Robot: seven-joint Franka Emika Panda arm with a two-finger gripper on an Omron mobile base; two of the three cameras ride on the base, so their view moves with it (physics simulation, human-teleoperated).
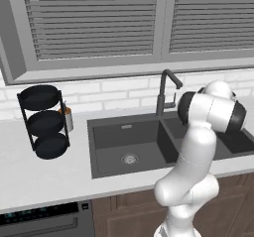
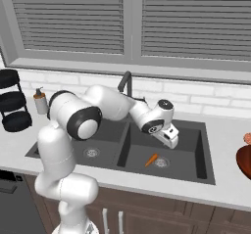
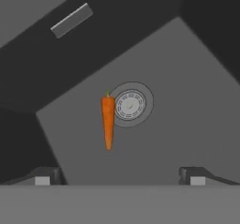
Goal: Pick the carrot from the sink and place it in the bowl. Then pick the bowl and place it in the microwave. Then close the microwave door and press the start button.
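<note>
End effector point(image 3: 120, 176) released, jaws wide, empty, hovering over the right basin of the sink point(image 2: 201, 152); carrot point(image 3: 108, 121) lies flat on the basin floor, touching the drain point(image 3: 131, 104) at its 9 o'clock. Risk: carrot sits off-centre toward 11 o'clock of the jaws, so a straight descent could miss; thin and round, may roll or slip out on closing.

A black three-tier rack point(image 1: 43, 122) with round trays is standing on the white surface point(image 1: 44, 176). A soap dispenser point(image 2: 40, 102) is sitting just beside the rack, against the white brick backsplash point(image 1: 114, 93). Grey window blinds point(image 1: 92, 18) are hanging closed above. Brown cabinet doors point(image 2: 162, 218) are sitting below.
</note>
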